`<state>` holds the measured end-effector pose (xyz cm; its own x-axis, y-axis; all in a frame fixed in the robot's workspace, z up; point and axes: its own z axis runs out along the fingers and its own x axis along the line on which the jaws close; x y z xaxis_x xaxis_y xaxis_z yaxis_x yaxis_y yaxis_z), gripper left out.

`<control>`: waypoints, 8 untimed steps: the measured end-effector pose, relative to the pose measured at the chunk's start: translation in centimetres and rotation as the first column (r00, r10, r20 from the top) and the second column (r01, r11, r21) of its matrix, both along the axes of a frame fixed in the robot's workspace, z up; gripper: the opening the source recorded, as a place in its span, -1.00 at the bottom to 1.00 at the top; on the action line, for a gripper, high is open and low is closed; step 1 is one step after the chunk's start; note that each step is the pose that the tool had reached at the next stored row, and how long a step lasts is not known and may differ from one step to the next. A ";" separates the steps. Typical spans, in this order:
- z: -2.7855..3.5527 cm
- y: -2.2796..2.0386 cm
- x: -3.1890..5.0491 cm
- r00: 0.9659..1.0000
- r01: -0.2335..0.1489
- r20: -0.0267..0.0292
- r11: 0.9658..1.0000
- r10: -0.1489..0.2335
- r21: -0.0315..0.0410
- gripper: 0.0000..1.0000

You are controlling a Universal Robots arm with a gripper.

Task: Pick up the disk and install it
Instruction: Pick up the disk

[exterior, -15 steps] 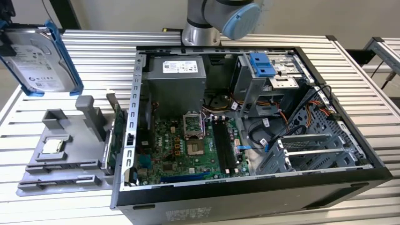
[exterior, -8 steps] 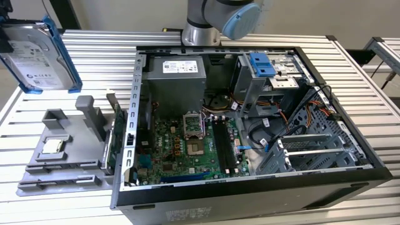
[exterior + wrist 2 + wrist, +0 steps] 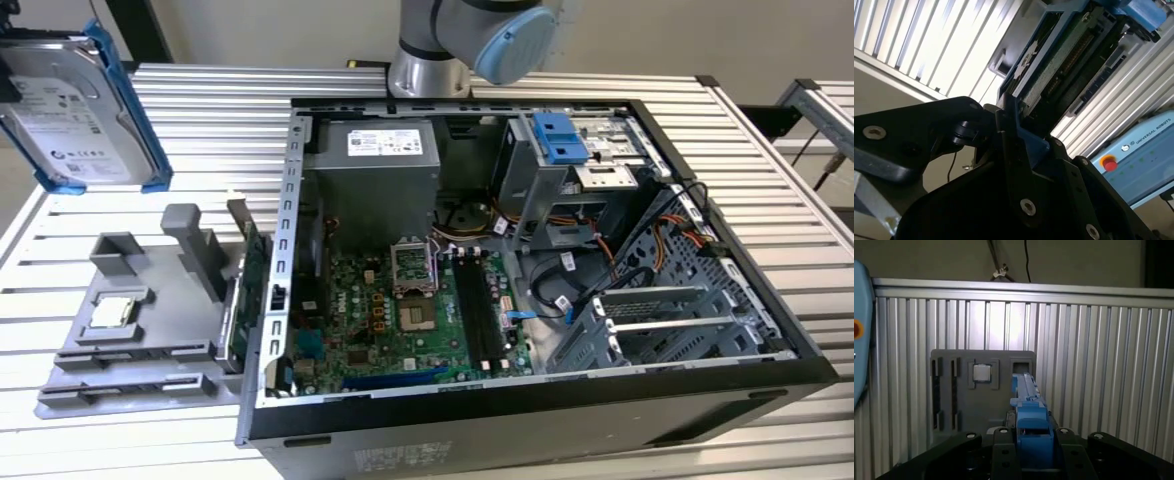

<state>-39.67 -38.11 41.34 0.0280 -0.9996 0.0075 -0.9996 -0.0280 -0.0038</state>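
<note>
Blue-bracketed disk hangs at the exterior view's left, well apart from the computer case; gripper clamped on its bracket edges; judged rigid, dense, shock-sensitive; bracket is the safest hold.

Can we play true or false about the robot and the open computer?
1. The black pincer is shut on the flat silver-grey disk with the blue plastic bracket. True.
2. The disk sits inside the black metal computer case. False: it is held outside the case, at the exterior view's left.
3. A small square silver chip lies in the grey plastic tray. True.
4. The computer case has its side cover on. False: the side is open and the green circuit board shows.
</note>
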 end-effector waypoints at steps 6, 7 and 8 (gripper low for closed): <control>0.77 0.00 0.00 1.000 0.000 0.000 1.000 0.000 0.000 -1.00; 0.89 0.00 0.00 1.000 0.000 0.000 1.000 0.000 0.000 -1.00; 1.00 0.00 0.00 1.000 0.000 0.000 1.000 0.000 0.000 -1.00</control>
<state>-39.67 -38.11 42.35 0.0280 -0.9996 0.0075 -0.9996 -0.0280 -0.0038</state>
